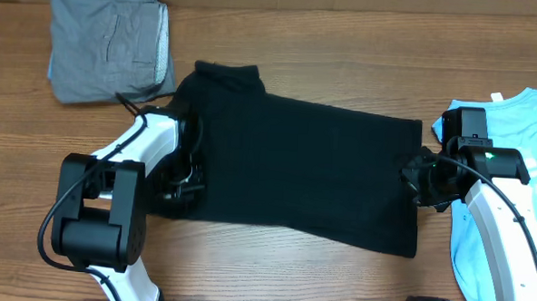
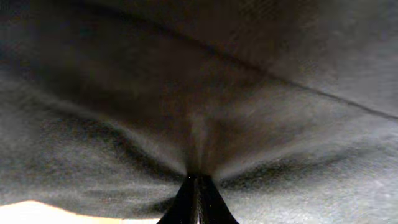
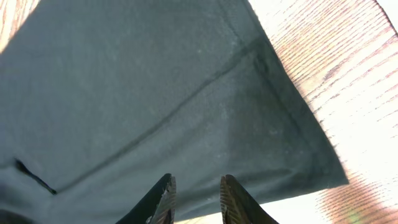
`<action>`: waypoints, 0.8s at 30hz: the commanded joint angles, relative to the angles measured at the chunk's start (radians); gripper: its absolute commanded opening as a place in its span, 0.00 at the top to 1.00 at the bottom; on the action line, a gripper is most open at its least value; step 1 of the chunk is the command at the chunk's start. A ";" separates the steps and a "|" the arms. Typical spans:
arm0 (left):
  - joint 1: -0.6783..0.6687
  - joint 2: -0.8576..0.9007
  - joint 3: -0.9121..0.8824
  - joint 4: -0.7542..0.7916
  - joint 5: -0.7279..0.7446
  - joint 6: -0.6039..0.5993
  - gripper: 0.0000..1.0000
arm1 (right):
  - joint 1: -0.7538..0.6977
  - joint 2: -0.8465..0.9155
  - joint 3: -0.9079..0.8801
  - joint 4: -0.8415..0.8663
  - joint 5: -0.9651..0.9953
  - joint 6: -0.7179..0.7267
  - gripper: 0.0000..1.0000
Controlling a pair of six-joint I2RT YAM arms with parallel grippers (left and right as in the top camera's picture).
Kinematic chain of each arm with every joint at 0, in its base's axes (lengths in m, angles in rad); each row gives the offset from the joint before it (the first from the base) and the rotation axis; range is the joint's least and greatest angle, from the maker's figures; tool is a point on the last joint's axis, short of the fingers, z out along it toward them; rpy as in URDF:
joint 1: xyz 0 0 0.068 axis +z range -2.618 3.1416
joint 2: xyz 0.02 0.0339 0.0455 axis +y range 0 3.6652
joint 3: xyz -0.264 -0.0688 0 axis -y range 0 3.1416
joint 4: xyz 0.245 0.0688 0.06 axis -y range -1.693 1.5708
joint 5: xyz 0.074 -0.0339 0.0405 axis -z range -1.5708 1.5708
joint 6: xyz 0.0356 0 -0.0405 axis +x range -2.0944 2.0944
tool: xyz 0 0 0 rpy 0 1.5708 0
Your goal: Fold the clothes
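Now I see the black T-shirt (image 1: 304,166) lying flat, left gripper (image 2: 198,182) pinching it, right gripper (image 3: 198,193) slightly parted.

the black t-shirt (image 1: 304,166) is soft matt cloth with a stitched hem; the grey garment (image 1: 110,44) is dull, finely mottled cloth; the light-blue t-shirt (image 1: 535,117) is smooth cloth; the table (image 1: 346,45) is brown wood, grained, with a slight sheen; the left arm (image 1: 146,141) and right arm (image 1: 502,215) look like glossy white and matt black plastic
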 commanded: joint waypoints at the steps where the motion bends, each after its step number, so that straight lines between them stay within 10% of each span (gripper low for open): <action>1: -0.011 0.044 -0.074 -0.058 0.026 -0.047 0.96 | -0.002 -0.006 0.025 0.003 -0.001 -0.015 0.73; 15: -0.097 -0.504 -0.079 -0.214 -0.046 -0.134 0.96 | -0.002 -0.006 0.025 0.031 -0.001 -0.026 0.72; 17: -0.093 -0.560 -0.069 -0.148 -0.082 -0.128 0.82 | -0.002 -0.006 0.026 0.046 -0.002 -0.026 0.70; 20: -0.093 -0.594 -0.043 0.011 -0.105 -0.074 0.25 | -0.002 -0.006 0.026 0.058 -0.018 -0.026 0.69; 24: -0.091 -0.562 0.014 0.249 -0.130 0.039 0.00 | -0.002 -0.006 0.026 0.049 -0.038 -0.027 0.68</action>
